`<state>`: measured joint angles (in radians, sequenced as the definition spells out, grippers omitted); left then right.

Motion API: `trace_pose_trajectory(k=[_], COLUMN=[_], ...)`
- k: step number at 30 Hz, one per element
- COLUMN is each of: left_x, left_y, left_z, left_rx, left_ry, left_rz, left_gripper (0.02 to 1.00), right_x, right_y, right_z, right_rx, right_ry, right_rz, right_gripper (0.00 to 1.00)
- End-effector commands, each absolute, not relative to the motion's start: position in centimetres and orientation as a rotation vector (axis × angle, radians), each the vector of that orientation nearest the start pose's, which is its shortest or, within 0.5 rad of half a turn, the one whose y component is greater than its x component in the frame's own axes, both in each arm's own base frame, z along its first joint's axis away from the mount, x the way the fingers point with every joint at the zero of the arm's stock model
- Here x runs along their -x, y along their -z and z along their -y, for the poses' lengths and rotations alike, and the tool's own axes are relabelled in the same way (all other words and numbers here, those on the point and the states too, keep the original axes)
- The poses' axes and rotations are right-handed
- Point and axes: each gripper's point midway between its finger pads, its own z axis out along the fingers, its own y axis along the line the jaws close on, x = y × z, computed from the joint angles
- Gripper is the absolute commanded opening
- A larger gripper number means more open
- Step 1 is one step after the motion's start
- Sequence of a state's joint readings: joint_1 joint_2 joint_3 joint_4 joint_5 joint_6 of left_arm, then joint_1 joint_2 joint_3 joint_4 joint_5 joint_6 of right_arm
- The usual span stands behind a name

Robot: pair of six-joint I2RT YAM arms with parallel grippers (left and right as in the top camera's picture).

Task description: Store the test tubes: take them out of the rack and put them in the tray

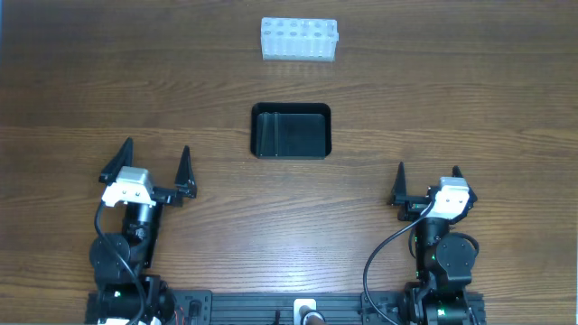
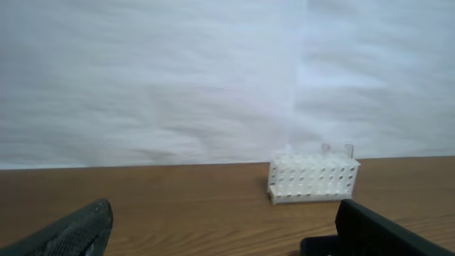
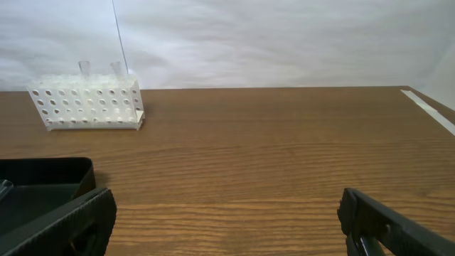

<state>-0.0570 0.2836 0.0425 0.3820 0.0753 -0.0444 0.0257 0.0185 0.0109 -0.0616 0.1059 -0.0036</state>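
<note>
Desk (image 1: 470, 81): brown wood grain, seen from above, with both robot arms based along its near edge.
Rack (image 1: 299, 39): white, pierced with rows of round holes, standing upright near the far edge of the desk, about the middle.
Test tubes (image 3: 116, 69): two clear tube tops rise above the rack in its right half; I cannot tell whether others sit lower in it.
Tray (image 1: 291, 109): black, rectangular and low-walled, lying at the middle of the desk, nearer than the rack and apart from it.
Left end effector (image 1: 158, 146): at the near left, fingers spread wide apart, well apart from the tray.
Right end effector (image 1: 428, 168): at the near right, fingers likewise apart, well apart from the tray.
Backdrop (image 2: 178, 78): a plain white wall behind the desk's far edge.
</note>
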Motion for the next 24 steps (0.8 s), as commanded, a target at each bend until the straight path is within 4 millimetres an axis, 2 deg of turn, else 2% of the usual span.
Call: trace_pose_trajectory(k=[1,4,11,15,24], left_x=[-25.6,-25.5,-25.1,-24.7,-24.7], left_y=[-21.1,-20.3,-16.2,-14.6,-14.8], left_z=[2.3,2.2,2.3,2.3,2.3], left_rx=[-0.076,-0.081,-0.066,-0.054,-0.057], left_ry=[0.125,0.128,0.158,0.170,0.171], left_rz=[-1.434,-1.468,-1.631,-1.696,-1.685], left_gripper=[1.000,1.000,0.998,1.000,1.000], right_x=[-24.6,-24.6,-24.6,-24.6,-24.6], right_y=[-15.6,-15.6,-15.6,-15.6,-15.6], right_z=[1.3,1.3,1.3,1.3,1.3], right_rx=[-0.062,-0.062,-0.062,-0.062,-0.062], right_ry=[0.070,0.070,0.070,0.070,0.070], right_rz=[-1.648,-1.648,-1.648,-1.648,-1.648], right_gripper=[0.993,0.991,0.993,0.991,0.991])
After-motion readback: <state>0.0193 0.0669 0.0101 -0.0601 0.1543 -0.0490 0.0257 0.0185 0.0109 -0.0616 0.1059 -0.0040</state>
